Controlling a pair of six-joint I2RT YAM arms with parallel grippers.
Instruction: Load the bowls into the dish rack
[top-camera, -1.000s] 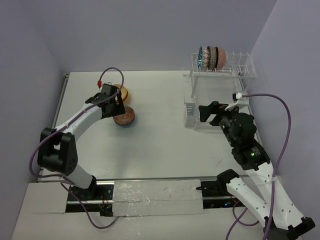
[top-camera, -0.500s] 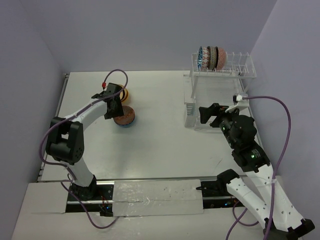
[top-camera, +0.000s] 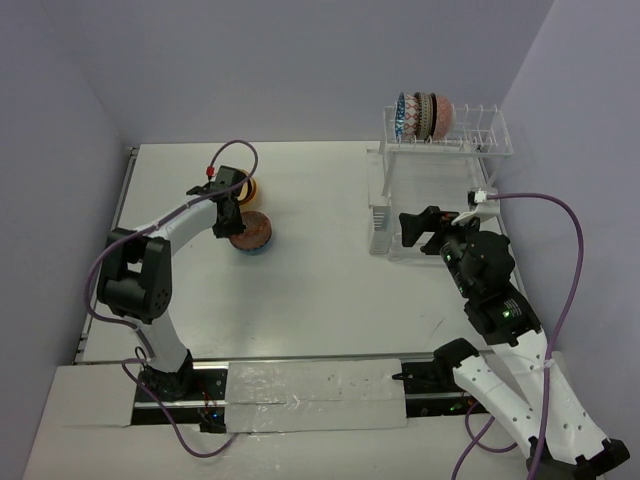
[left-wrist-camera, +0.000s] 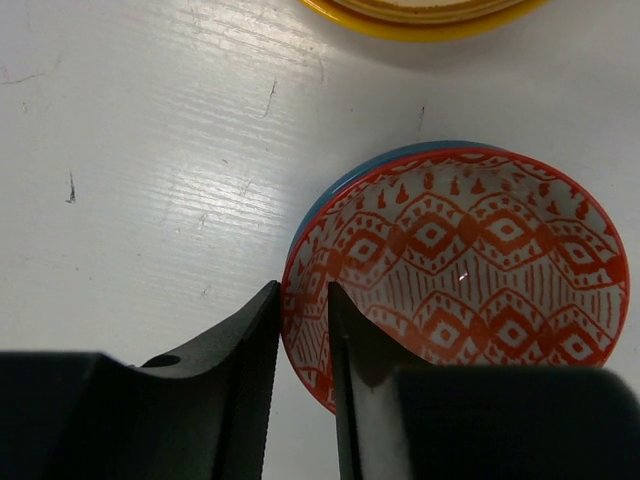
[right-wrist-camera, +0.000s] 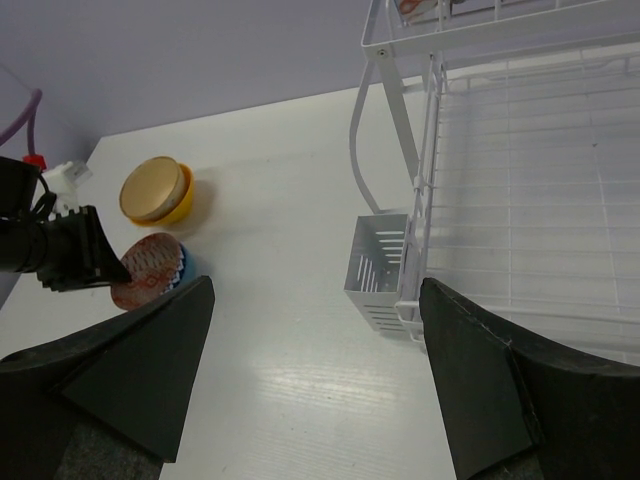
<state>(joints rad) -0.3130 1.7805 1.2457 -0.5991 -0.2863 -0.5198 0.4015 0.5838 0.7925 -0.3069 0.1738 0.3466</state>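
Left gripper (left-wrist-camera: 303, 300): your fingers stand narrow, one outside and one inside the near rim of the red-patterned bowl (left-wrist-camera: 470, 270), with the rim wall in the gap between them. You cannot tell from the wrist view whether the pads press the rim.

The red-patterned bowl sits nested in a blue bowl (left-wrist-camera: 335, 190), of which only an edge shows. The stack stands upright on the left half of the tabletop (top-camera: 320, 290), toward the far edge. From above, the left gripper (top-camera: 232, 215) covers the stack's left side.

A yellow bowl (left-wrist-camera: 420, 28) sits just beyond the stack, nearer the far edge, with a strip of bare tabletop between them.

Right gripper (right-wrist-camera: 315, 300): your fingers are spread wide and nothing is between them. It hangs over the right half of the tabletop, beside the side basket (right-wrist-camera: 380, 265).

The dish rack (top-camera: 440, 150) stands at the far right corner. Several patterned bowls (top-camera: 425, 116) stand on edge at the left end of its upper row.
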